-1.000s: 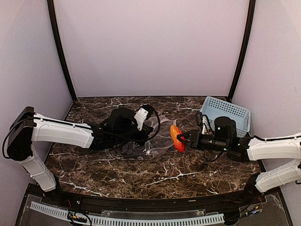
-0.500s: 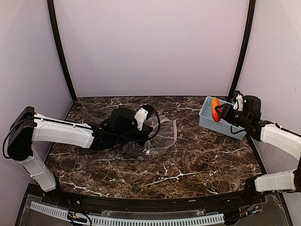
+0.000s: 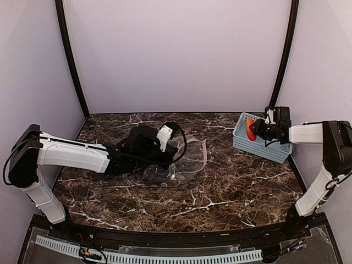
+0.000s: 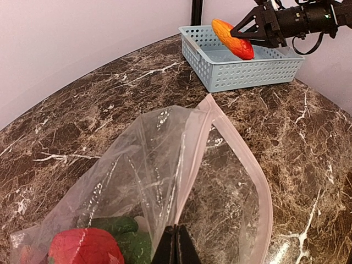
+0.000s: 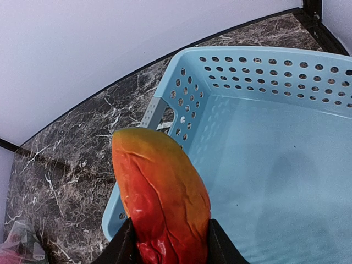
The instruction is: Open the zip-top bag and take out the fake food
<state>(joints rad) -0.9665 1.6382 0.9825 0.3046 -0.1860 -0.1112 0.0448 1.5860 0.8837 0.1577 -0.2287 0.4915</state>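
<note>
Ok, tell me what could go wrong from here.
1. The right pincer holds the orange-red fruit close over the blue basket's rim. Released now, it may strike the rim and roll onto the table.
2. The left pincer pinches only a thin bit of the zip-top bag's edge. The slick film could slip, and the mouth might fold over the red piece and the green piece inside.

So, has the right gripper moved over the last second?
Yes. Shut on the orange-red fake fruit, the right gripper went from beside the zip-top bag at mid-table rightward and back, to above the left end of the light blue basket.
</note>
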